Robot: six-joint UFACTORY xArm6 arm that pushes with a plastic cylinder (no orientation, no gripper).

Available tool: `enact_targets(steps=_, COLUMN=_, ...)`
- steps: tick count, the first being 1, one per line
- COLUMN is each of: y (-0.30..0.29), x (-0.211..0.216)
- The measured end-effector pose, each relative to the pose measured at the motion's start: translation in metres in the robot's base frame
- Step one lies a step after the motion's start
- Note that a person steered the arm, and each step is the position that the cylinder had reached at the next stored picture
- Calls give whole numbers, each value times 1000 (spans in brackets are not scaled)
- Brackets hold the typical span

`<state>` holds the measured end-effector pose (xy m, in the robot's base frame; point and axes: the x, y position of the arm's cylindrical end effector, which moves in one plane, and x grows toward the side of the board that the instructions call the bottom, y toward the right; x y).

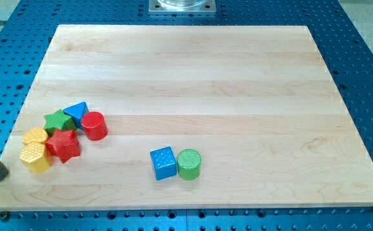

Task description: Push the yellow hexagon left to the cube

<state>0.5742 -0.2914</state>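
Yellow hexagon (35,157) sits on the wooden board (193,83), far left of the blue cube (163,163), touching a red star (63,145). The green cylinder (188,164) touches the cube's right side. The rod's tip (2,176) rests just left of the hexagon, holding nothing.

Pale wooden board (193,83) on blue perforated metal table (359,45). Regular hole grid across table surface. Grey metal mounting plate (182,6) at view's top, centre. Lighting even, soft glare on table. No walls or windows visible.
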Motion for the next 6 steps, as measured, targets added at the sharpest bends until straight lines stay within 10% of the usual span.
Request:
enact_targets(steps=3, y=179, x=-26)
enact_targets(steps=6, y=190, x=33)
